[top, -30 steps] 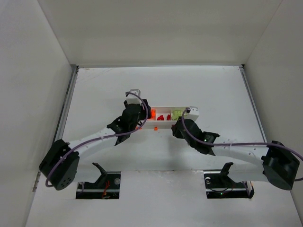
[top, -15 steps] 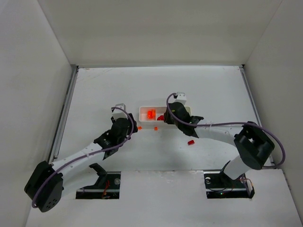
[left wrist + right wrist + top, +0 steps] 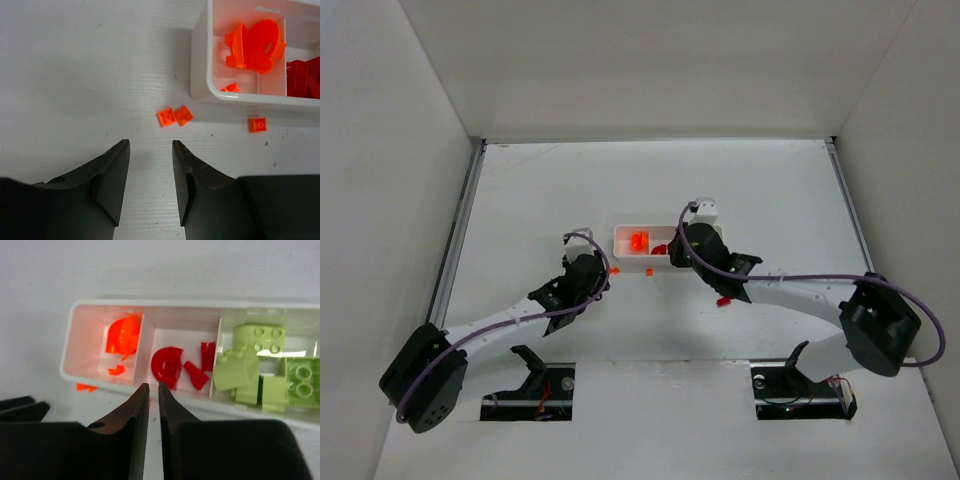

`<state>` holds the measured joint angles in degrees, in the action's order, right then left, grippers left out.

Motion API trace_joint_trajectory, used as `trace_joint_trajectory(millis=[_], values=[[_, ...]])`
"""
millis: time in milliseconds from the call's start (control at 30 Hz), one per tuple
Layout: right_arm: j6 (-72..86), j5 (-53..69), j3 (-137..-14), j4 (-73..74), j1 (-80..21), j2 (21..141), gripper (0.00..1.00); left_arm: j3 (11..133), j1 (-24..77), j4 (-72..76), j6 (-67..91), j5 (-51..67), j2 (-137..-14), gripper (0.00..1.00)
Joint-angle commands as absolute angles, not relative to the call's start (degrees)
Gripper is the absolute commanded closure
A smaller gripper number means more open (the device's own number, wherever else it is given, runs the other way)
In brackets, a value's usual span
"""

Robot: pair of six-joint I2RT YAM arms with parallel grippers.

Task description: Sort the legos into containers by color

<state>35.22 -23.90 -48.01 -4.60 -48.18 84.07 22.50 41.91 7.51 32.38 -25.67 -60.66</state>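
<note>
Left claw point(image 3: 149, 148) held apart, aimed at tiny orange square plastic bricks point(image 3: 167, 117) just ahead, for pinching; right claw point(image 3: 153, 389) closed, empty.

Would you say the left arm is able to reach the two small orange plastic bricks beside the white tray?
Probably yes: the left gripper hangs open just short of the two small orange plastic bricks, bare table between; the white plastic tray stands apart to the side.
</note>
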Motion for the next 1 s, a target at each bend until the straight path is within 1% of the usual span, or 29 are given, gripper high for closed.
trace_joint_trajectory(millis=[0,100,200,467,567,800,867,967], values=[[35.2,-25.7,-44.5,-6.5,-51.5,78.0,0.85,22.8,42.6,10.9,33.0,-25.8,-62.7,0.64],[36.7,-25.0,-40.3,-7.0,-54.0,74.2,0.85,23.8,42.8,12.0,32.3,-24.4,-66.0,0.66],[37.1,-24.3,-38.6,-6.5,-56.5,73.8,0.81,24.6,42.8,14.1,31.2,-24.1,-70.0,0.66],[39.9,-25.0,-38.7,-7.7,-61.4,81.6,0.74,25.8,41.0,17.4,29.6,-23.9,-74.9,0.66],[39.9,-24.8,-39.0,-10.2,-61.8,84.3,0.67,26.4,40.7,18.5,28.5,-23.6,-76.4,0.65],[40.7,-25.0,-39.9,-10.9,-62.7,86.9,0.61,28.5,40.2,19.8,27.6,-23.4,-81.6,0.66],[40.9,-25.0,-39.6,-11.3,-62.7,86.9,0.6,29.4,40.6,19.9,27.2,-23.4,-83.0,0.67],[40.9,-25.0,-38.9,-11.4,-62.8,86.7,0.6,30.4,40.6,19.3,27.0,-23.4,-84.4,0.74]])
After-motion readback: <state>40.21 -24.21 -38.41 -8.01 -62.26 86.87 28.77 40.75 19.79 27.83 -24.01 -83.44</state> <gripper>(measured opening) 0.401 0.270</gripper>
